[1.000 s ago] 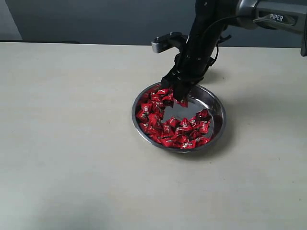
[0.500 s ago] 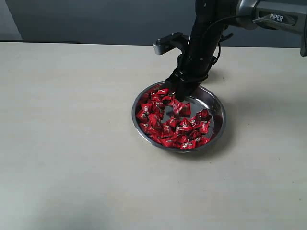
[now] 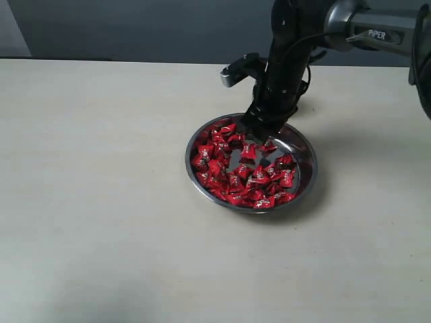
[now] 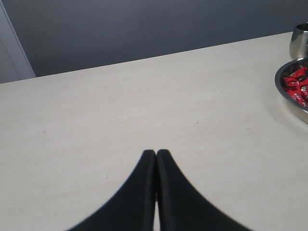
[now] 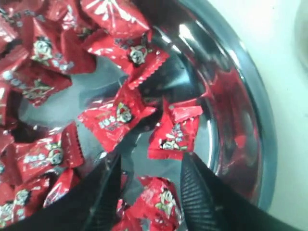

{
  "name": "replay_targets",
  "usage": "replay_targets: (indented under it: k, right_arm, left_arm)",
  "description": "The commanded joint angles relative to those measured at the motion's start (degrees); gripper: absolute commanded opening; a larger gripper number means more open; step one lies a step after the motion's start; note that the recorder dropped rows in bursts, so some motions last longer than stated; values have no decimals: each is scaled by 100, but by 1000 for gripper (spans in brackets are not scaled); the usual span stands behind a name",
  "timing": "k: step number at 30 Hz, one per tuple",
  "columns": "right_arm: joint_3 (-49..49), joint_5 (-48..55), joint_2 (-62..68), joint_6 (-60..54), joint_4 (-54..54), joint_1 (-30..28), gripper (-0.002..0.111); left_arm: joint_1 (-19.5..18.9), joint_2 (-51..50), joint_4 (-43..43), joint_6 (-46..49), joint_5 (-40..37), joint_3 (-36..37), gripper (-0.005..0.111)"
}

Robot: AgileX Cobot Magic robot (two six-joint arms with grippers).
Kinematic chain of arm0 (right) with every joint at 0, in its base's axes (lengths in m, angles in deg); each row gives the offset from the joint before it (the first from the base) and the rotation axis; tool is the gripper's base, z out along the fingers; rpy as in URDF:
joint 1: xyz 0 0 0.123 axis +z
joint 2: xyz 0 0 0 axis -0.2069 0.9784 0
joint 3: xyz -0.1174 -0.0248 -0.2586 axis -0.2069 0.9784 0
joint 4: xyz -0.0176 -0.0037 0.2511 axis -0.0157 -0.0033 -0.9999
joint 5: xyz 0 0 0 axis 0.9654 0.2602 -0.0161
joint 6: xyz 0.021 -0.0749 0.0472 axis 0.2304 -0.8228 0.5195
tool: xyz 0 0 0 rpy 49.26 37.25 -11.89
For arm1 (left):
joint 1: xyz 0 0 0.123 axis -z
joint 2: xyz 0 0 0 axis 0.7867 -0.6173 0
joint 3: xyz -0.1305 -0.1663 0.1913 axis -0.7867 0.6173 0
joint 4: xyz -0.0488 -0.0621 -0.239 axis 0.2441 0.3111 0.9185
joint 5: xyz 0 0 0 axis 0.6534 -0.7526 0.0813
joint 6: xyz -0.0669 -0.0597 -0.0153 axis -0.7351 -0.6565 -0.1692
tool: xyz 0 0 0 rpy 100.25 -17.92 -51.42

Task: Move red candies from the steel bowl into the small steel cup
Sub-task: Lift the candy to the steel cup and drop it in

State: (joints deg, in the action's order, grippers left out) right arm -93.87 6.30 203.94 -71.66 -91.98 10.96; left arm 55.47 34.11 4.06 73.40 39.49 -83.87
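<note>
The steel bowl (image 3: 304,183) sits mid-table with many red candies (image 3: 232,180) in it. My right gripper (image 3: 260,134) hangs just above the bowl's far side, open. In the right wrist view its fingers (image 5: 192,178) stand wide apart over the bowl (image 5: 255,96). One loose candy (image 5: 163,202) lies between them and others (image 5: 175,132) lie just ahead. The small steel cup (image 4: 299,41) shows in the left wrist view, beyond the bowl (image 4: 288,96), and its edge at the right of the right wrist view; my right arm hides it in the exterior view. My left gripper (image 4: 156,153) is shut and empty over bare table.
The pale table (image 3: 101,202) stretches wide to the left and front of the bowl. A dark wall runs behind the table's far edge (image 3: 135,60). My right arm (image 3: 289,47) comes down from the upper right.
My right gripper has opened and lowered a little, shifting right. Candies now lie in the bowl's middle, which was bare a second ago. The left gripper shows no earlier frame.
</note>
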Motion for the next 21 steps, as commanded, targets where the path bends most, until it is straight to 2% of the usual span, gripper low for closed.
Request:
replay_targets:
  k: [1,7,15,21]
  right_arm:
    - [22,-357,183,40,56,-19,40]
    - [22,-612,336,194,56,-19,39]
    - [22,-522,345,283,66,-19,-1]
    - [22,-532,249,343,55,-19,-1]
  left_arm:
    - [60,25,2,-32,20,-6,0]
    - [60,25,2,-32,20,-6,0]
    - [60,25,2,-32,20,-6,0]
    - [60,25,2,-32,20,-6,0]
